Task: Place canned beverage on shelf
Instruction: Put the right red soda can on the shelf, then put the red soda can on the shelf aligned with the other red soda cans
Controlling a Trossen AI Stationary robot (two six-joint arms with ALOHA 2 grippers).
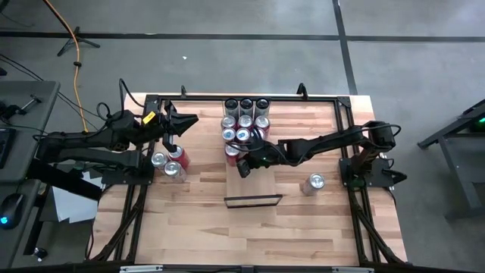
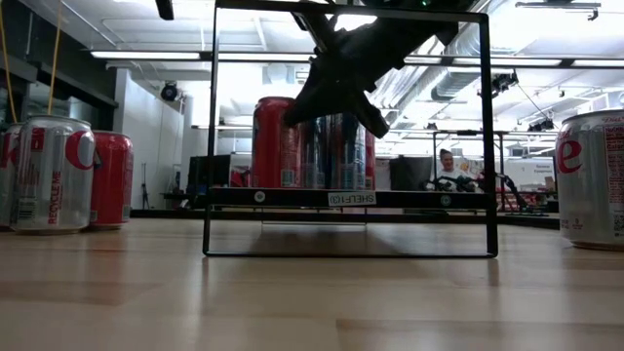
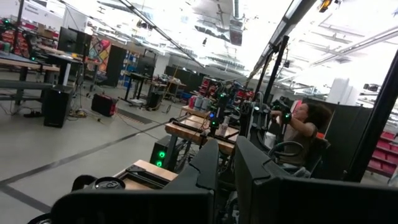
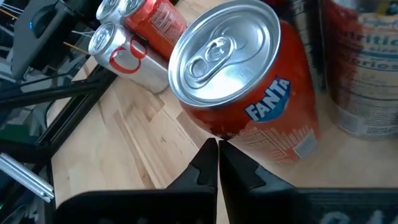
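The right arm stretches in from the table's right edge toward the middle, its right gripper point(image 1: 243, 166) closed and angled down. The left gripper point(image 1: 184, 121), closed, points level near the far-left corner.

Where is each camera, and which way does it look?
High view: above the table, looking straight down; both arms show.
Low view: at tabletop height, looking across to the shelf; one arm hangs above.
Left wrist view: on the left arm, facing the room; shut left gripper shows.
Right wrist view: looks at the orange can; shut right gripper shows.
Shared: the high view also shows that orange can.
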